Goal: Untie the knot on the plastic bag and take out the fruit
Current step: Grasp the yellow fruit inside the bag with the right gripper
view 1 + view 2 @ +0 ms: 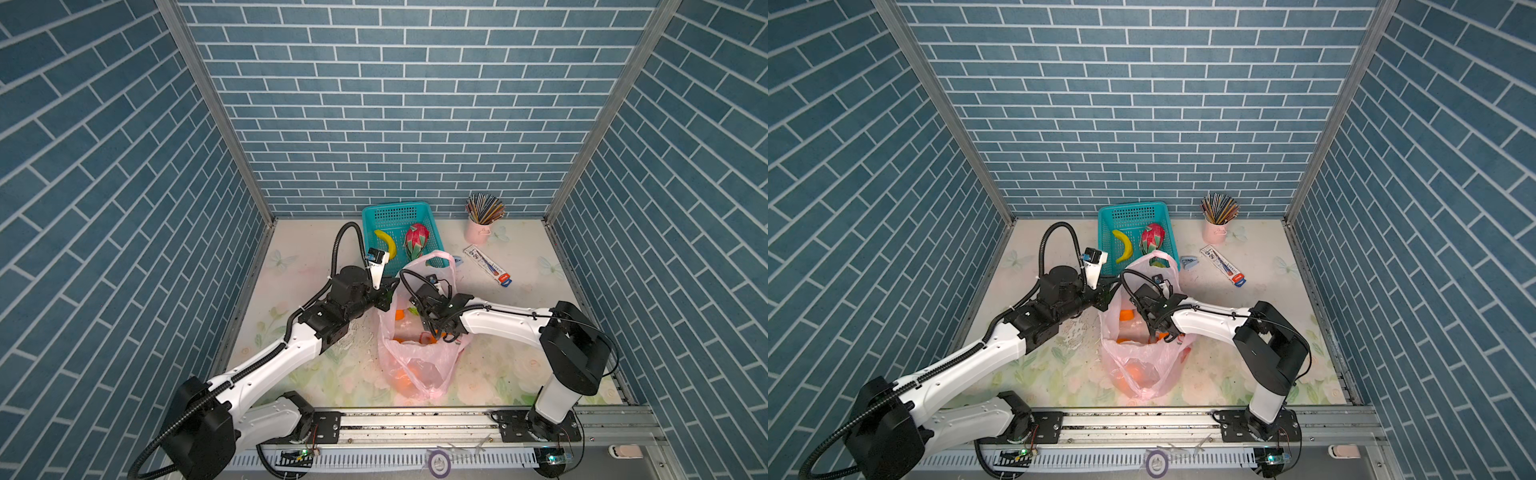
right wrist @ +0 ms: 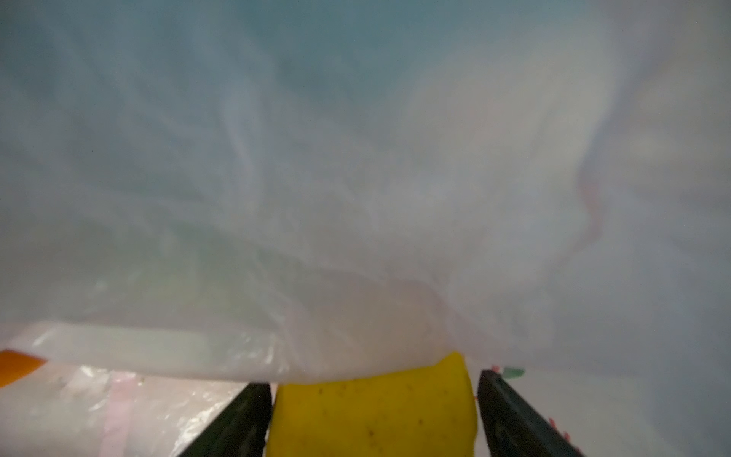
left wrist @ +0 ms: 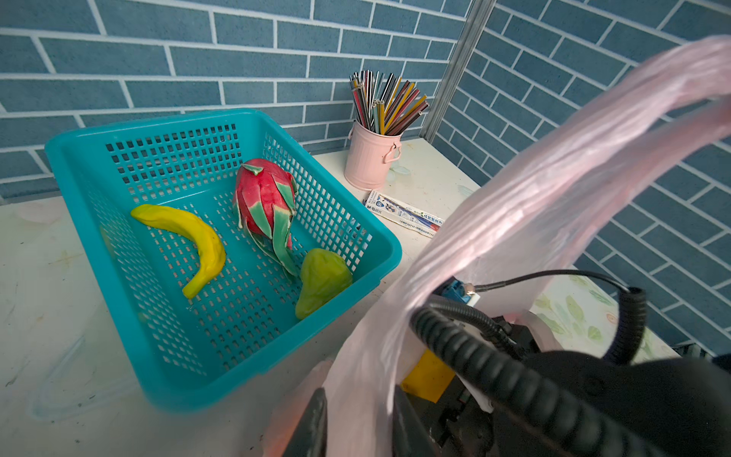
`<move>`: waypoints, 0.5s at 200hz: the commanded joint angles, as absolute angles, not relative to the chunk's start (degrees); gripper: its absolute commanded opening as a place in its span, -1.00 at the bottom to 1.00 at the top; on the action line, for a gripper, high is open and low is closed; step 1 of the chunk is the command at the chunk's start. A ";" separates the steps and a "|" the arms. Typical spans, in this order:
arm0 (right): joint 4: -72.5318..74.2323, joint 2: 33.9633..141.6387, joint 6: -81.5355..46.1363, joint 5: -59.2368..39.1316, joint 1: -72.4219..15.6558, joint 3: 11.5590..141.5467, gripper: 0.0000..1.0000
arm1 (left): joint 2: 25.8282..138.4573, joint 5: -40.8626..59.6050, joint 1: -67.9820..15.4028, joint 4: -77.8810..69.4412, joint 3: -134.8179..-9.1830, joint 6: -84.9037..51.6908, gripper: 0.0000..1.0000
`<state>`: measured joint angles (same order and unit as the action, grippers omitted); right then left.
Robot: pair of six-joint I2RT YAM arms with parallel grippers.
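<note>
Top views: flowery table (image 1: pixel 519 353), blue brick walls (image 1: pixel 374 124).
Nearby: teal basket (image 1: pixel 390 206).
Left gripper (image 3: pixel 360 427): pinched plastic bag (image 1: pixel 419 365).
Right gripper (image 2: pixel 375 431): closing on yellow fruit (image 2: pixel 372 391) under bag.

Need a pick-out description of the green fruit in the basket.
Start at the teal basket by the back wall. Three fruits lie inside; the green fruit sits in the corner nearest the pink bag, beside the dragon fruit. It alone is plain green; the banana is yellow.

Two white-shelled arms (image 1: pixel 286 353), chunky black joints (image 1: pixel 573 345), ribbed black cable conduits (image 3: pixel 510 372), screwed black base plates (image 1: pixel 328 424)
</note>
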<state>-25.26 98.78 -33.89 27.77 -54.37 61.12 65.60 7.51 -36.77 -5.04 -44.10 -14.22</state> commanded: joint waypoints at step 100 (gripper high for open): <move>-20.85 93.24 -32.79 17.77 -53.13 59.29 -0.05 | 64.80 7.87 -37.00 -6.81 -43.14 -13.53 0.30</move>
